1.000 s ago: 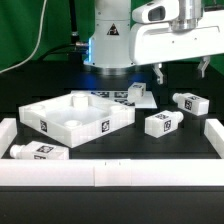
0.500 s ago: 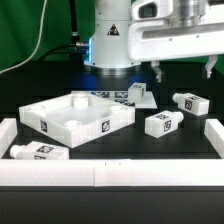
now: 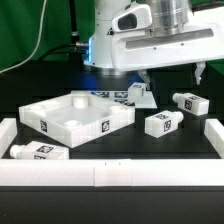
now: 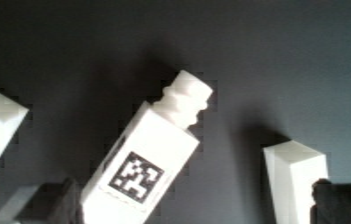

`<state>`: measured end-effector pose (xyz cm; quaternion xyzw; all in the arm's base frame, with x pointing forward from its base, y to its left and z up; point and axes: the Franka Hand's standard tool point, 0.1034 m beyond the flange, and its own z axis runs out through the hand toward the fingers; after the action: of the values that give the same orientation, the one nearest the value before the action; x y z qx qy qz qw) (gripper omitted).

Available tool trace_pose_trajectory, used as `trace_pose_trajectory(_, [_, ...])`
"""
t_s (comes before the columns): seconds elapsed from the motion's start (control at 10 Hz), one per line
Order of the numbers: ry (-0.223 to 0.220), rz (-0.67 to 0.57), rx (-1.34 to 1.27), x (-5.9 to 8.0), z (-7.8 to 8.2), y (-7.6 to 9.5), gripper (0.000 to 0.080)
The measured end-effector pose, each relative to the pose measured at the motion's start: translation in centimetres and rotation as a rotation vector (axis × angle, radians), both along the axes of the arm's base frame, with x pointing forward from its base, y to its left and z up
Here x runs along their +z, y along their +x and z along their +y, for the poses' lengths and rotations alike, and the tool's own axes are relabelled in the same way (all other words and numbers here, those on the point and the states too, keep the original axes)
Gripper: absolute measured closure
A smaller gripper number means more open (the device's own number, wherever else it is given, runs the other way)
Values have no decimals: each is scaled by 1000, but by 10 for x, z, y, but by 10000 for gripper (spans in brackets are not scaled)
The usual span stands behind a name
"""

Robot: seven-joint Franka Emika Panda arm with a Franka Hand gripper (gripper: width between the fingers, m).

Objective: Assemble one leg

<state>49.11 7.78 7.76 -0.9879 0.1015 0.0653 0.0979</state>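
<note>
Black matte surface [image 3: 130,150], with a white rail [image 3: 110,172] along the near edge and up both sides. Lying on it:
- square white tabletop [image 3: 75,118], open side up, toward the exterior view's left
- first leg [image 3: 38,152] on its side, in front of the tabletop, near the rail corner
- second leg [image 3: 160,123] just off the tabletop's corner toward the exterior view's right
- third leg [image 3: 190,102] further that way, apart
- tagged white piece [image 3: 138,93] behind, on the marker board [image 3: 108,96]

Wrist view: tagged leg [image 4: 154,150] flat on the dark surface, tag up.
</note>
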Motion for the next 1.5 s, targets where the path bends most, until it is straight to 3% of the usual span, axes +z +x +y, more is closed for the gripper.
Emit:
trace_pose_trajectory(0.2, [5, 59, -59, -25, -23, 18, 150])
trace_pose_trajectory(0.6, [-21, 10, -67, -51, -27, 25, 150])
trace_pose_trajectory(0.7, [-33, -5, -74, -58, -21, 22, 150])
trace_pose_trajectory(0.8, [-40, -4, -77, -62, -14, 17, 150])
trace_pose_trajectory(1.1, [-49, -26, -77, -66, -15, 20, 150])
trace_pose_trajectory(1.2, [-49, -26, -77, -66, -15, 20, 247])
trace_pose_trajectory(1.3, [-49, -26, -77, -66, -15, 20, 247])
trace_pose_trajectory(1.4, [-49, -26, -77, -66, -15, 20, 419])
trace_pose_trajectory(1.5, [-49, -26, -77, -66, -15, 20, 514])
